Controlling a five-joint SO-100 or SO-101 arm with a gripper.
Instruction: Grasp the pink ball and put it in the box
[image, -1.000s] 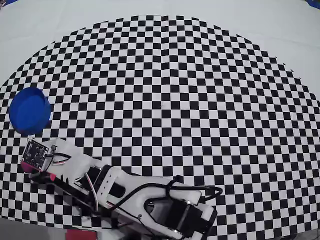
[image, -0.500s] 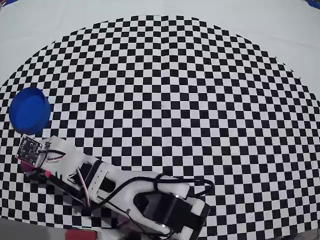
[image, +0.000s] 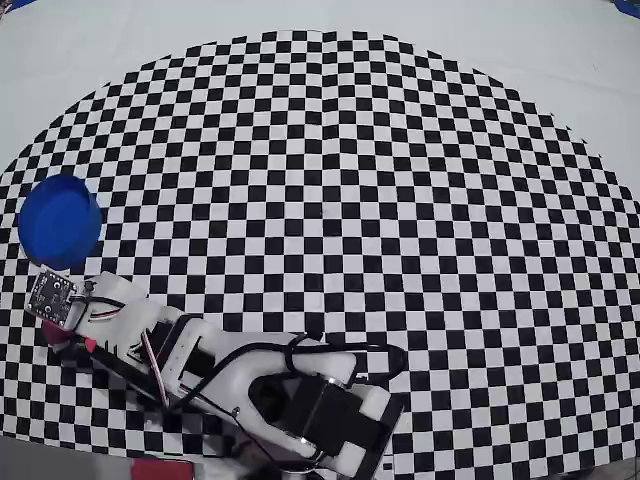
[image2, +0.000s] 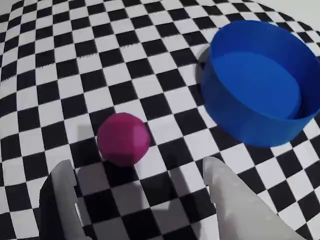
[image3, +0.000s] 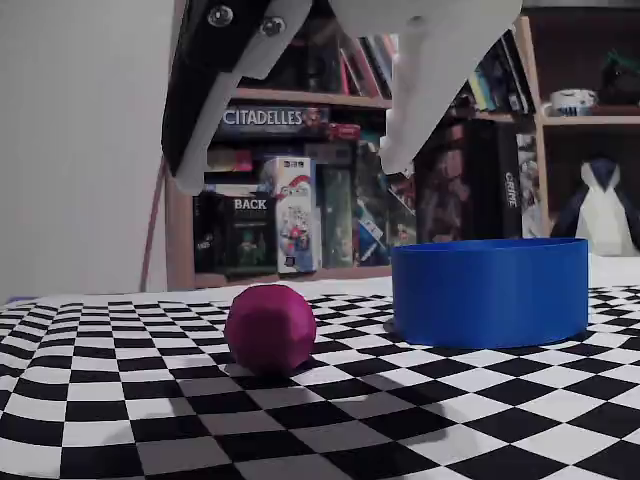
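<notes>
Over the last second your arm has swung its wrist toward 9 o'clock in the overhead view, carrying the gripper (image3: 290, 165) off to the left edge of the checkered mat (image: 330, 180) and up close under the box (image: 59, 221), which sits at about 9 o'clock on the mat and has not moved. That swing has brought you over the work: in the fixed view the jaws hang wide apart and empty, raised well clear of the surface, with the pink ball (image3: 270, 329) resting on the mat below and between them. From the wrist view the pink ball (image2: 123, 138) lies just ahead of the two fingertips, nearer the left one, and the box (image2: 260, 80) stands at roughly 2 o'clock from it, near but not touching. The overhead view partly hides the ball under the arm, so trust the other two. You look lined up for the descent; I would judge the approach done and the grasp not yet begun. Come down a touch forward so the ball centres between the fingers, and mind the right finger's clearance from the box wall.
</notes>
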